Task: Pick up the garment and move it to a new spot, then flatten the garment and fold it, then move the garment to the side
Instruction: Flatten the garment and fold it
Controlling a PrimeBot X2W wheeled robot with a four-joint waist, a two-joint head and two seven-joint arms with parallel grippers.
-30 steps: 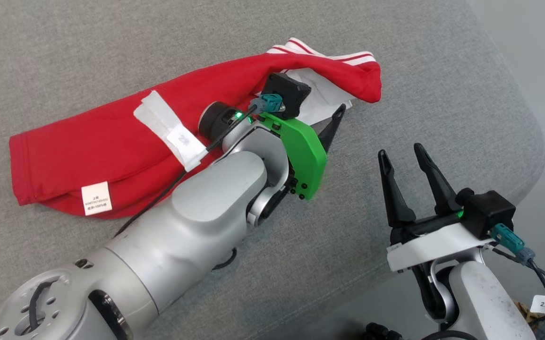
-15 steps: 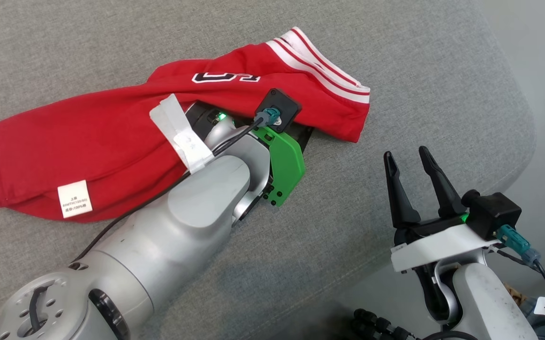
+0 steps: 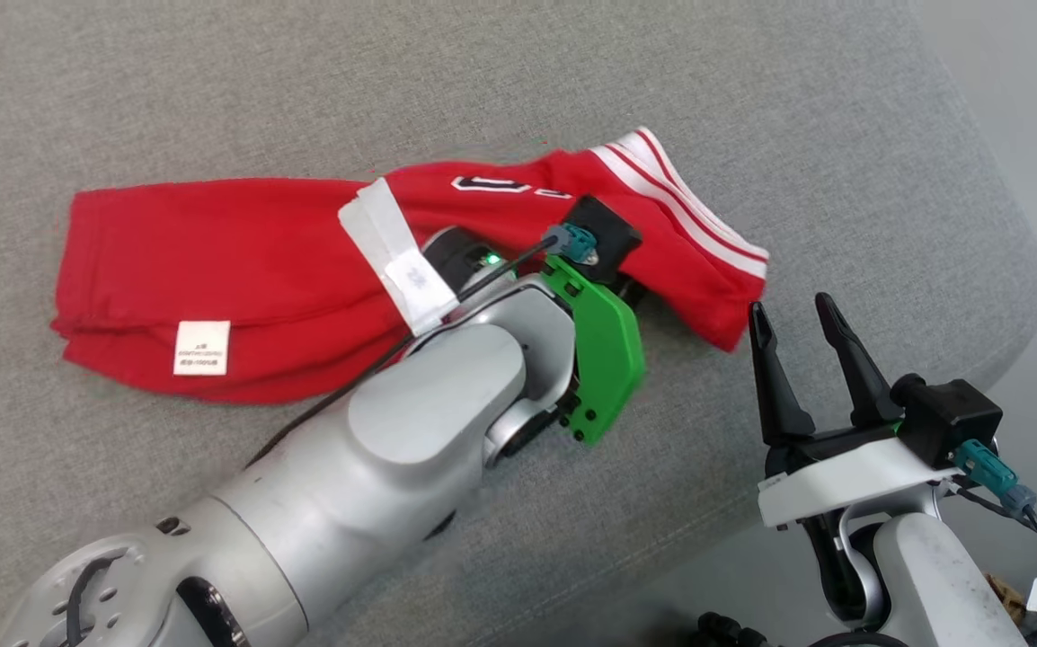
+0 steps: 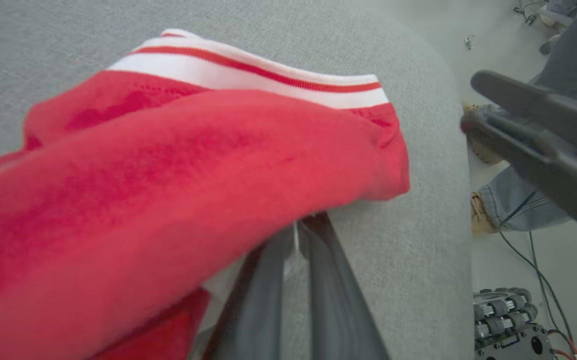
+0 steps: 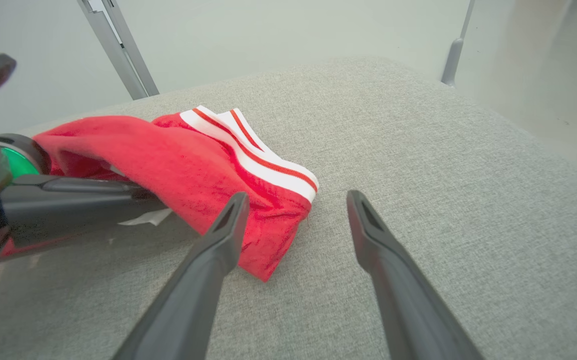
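Observation:
The garment is red with a white-striped hem and white labels, and lies crumpled across the grey cushion. Its striped end drapes over my left gripper, whose fingers are pressed together with white cloth between them, shut on the garment. In the head view that gripper's tips are under the cloth, past the green wrist plate. My right gripper stands open just right of the garment's corner, holding nothing. Its left finger is in front of the cloth.
The grey cushion curves down to its edge at the right and front. Beyond it is pale floor, with metal legs, cables, and a person's jeans leg and shoe.
My left gripper has gone from open to shut under the garment's striped end. The garment has turned over onto it and slid a little toward my right gripper, which has stayed open.

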